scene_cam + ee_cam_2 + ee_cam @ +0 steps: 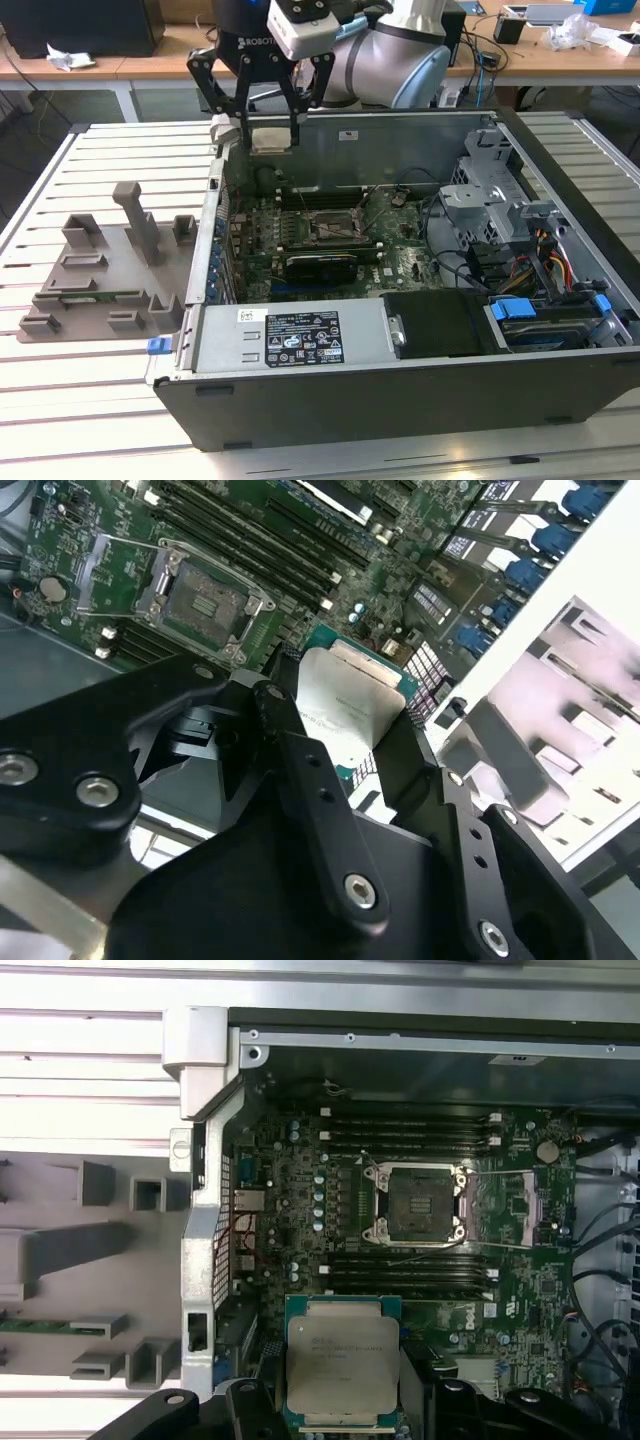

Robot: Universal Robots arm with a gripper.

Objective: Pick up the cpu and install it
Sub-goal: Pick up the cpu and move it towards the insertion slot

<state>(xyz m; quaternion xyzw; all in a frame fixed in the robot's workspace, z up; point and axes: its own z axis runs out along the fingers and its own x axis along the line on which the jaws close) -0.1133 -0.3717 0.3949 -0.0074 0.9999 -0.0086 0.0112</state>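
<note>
My gripper (268, 135) is shut on the cpu (271, 139), a flat square chip with a silvery top. It hangs above the back left corner of the open computer case in the exterior view. In both wrist views the cpu (342, 1363) (350, 708) sits between the black fingers (310, 800), green rim showing around its metal lid. The dark square socket (417, 1205) (334, 230) (205, 605) lies open in the middle of the motherboard, its metal load frame swung back. The cpu is well above the board and off to the side of the socket.
The open computer case (300, 345) lies on a slatted white table (90, 400). A grey plastic tray (100, 275) with raised blocks sits on the exterior view's left. Drive cages and cable bundles (510, 230) fill the case's right side. Desks with clutter stand behind.
</note>
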